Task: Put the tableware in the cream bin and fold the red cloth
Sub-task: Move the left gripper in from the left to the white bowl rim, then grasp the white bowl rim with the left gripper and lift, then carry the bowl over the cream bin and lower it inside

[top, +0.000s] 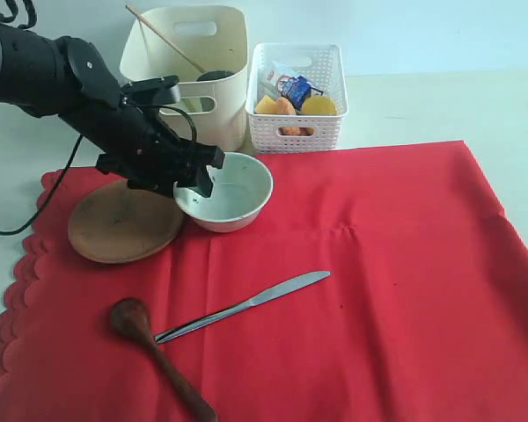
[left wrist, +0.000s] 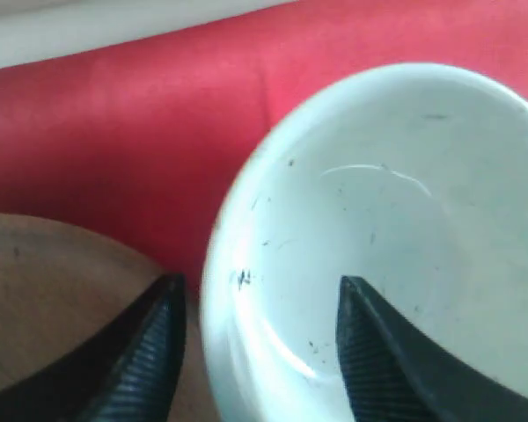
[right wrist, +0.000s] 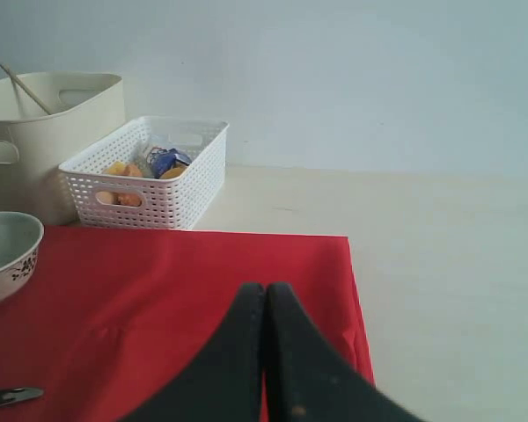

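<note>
1 bowl rim (left wrist: 215, 264) within end effector (left wrist: 260, 281)

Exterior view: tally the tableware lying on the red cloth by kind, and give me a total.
brown plate: 1
white bowl: 1
metal knife: 1
wooden spoon: 1
Total on the red cloth: 4

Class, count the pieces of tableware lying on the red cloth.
4: plate at the scalloped edge, bowl beside it, knife mid-cloth, spoon at the front. The left arm may hide more.
</note>
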Action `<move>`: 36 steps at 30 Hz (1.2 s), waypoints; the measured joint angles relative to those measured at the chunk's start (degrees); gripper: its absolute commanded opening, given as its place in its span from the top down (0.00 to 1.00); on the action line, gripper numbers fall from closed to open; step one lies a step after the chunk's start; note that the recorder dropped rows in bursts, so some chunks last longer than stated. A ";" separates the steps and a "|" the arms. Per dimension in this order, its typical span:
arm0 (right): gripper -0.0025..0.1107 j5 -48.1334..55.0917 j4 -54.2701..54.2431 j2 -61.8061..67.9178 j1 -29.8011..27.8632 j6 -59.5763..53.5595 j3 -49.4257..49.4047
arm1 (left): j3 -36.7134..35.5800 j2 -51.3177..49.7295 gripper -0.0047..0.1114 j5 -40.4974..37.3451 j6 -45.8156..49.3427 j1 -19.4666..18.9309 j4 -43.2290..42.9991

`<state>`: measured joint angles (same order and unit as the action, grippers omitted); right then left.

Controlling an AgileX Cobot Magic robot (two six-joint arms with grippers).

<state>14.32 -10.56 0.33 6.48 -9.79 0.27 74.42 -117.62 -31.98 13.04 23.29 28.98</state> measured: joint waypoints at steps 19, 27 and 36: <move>0.98 0.00 0.00 0.00 0.00 0.00 0.00 | 0.36 0.00 0.96 -0.89 0.07 0.00 -2.25; 0.98 0.00 0.00 0.00 0.00 0.00 0.00 | 0.36 3.40 0.96 -2.53 0.17 0.00 -2.70; 0.98 0.00 0.00 0.00 0.00 0.00 0.00 | 0.36 14.36 0.96 -4.10 2.76 0.00 -3.07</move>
<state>14.32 -10.56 0.33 6.48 -9.79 0.27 74.78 -103.25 -36.08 15.79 23.29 25.91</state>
